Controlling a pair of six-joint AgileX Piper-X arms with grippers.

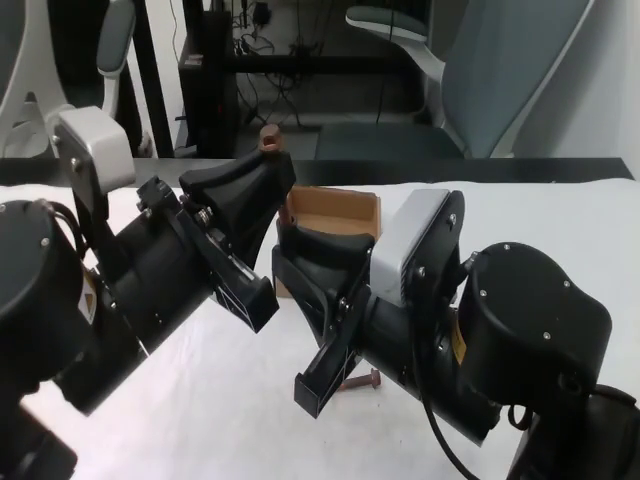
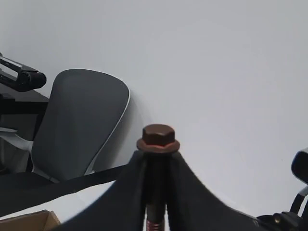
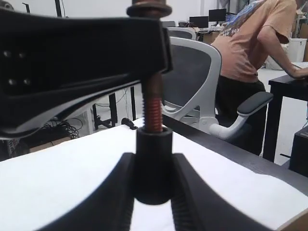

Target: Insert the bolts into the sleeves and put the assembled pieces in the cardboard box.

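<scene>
Above the bench my left gripper (image 1: 268, 168) is shut on a rust-brown bolt (image 2: 158, 139), whose hex head sticks up past the fingertips. In the right wrist view the bolt's threaded shaft (image 3: 153, 111) points down into the mouth of a black sleeve (image 3: 153, 166). My right gripper (image 3: 153, 173) is shut on that sleeve, directly under the left gripper (image 3: 82, 57). In the high view the right gripper (image 1: 292, 238) sits just below the left one, in front of the open cardboard box (image 1: 345, 208).
A second brown bolt (image 1: 362, 382) lies on the white bench cover beside the right arm. Office chairs (image 1: 480, 70) and a desk frame stand beyond the bench's far edge. A corner of the cardboard box (image 2: 29, 221) appears in the left wrist view.
</scene>
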